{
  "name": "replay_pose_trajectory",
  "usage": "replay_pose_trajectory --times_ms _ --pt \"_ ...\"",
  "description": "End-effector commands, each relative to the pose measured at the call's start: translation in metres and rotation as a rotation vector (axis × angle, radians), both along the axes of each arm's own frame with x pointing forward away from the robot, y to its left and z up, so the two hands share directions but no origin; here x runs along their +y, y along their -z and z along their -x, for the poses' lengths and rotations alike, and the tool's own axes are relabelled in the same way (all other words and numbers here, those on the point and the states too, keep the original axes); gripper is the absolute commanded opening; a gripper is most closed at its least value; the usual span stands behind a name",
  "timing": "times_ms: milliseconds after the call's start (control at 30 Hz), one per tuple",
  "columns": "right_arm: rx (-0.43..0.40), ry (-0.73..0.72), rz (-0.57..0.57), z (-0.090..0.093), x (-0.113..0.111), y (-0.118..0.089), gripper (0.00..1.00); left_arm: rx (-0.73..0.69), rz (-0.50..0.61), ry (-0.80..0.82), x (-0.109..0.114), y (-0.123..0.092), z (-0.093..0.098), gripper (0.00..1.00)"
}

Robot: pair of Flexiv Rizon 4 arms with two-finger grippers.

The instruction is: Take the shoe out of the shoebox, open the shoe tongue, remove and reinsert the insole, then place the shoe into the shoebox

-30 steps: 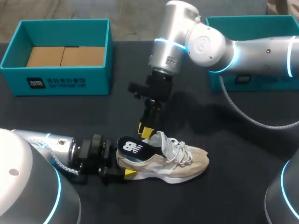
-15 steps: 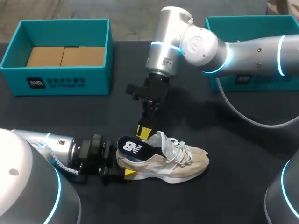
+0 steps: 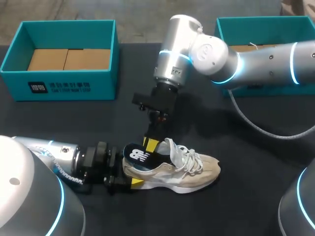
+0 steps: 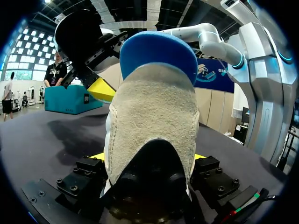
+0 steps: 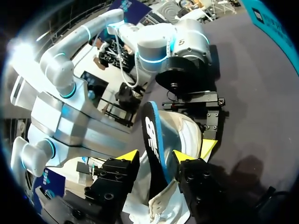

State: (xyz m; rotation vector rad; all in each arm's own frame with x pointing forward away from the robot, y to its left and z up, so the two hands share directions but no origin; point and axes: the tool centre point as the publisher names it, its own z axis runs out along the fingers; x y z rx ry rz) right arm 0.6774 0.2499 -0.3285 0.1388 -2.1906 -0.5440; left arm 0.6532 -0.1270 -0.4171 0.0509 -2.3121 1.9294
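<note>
Head view with both wrist views; table scene read from the near edge outward.

Nearest, the left gripper [image 4: 148, 161] lay low on the dark table [image 3: 236, 147], its fingers closed from both sides on the heel of the beige shoe [image 3: 189, 169], which rested on its sole outside either box with its toe pointing to the robot's right. A dark, blue-edged insole [image 3: 145, 156] stood partly out of the heel opening, slanting up over the collar.

Just behind it, the right gripper [image 3: 151, 143] hung over the heel. During the preceding second it had dropped and shifted slightly leftward, so that in its wrist view the raised insole stood between its yellow tips. The fingers were spread, with no pinch visible on the insole. The shoe, insole and left gripper had kept their places. This was judged to be an approach to grasp the insole; whether for pulling it out or pressing it back could not be told.

Farthest, a teal shoebox [image 3: 98, 86] holding brown cardboard [image 3: 69, 59] sat at the far left, and a second teal shoebox [image 3: 266, 22] at the far right, partly behind the right arm.

Markings: a white logo on the insole's heel end; a white emblem and a line of print on each box's front wall, too small to read.
</note>
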Motion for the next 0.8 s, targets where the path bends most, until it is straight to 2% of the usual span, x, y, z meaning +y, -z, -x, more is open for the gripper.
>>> replay_pose_trajectory --times_ms 33,367,800 --pt "0.001 0.013 -0.016 0.006 -0.003 0.0 0.42 0.001 0.0 0.001 0.001 0.003 -0.001 0.0" --pt "0.009 0.005 -0.047 0.012 0.001 -0.002 0.4 0.001 0.0 0.001 0.001 0.003 -0.001 0.0" --pt "0.01 0.032 -0.047 0.017 -0.001 0.007 0.4 0.001 0.0 0.001 0.001 0.003 -0.001 0.0"
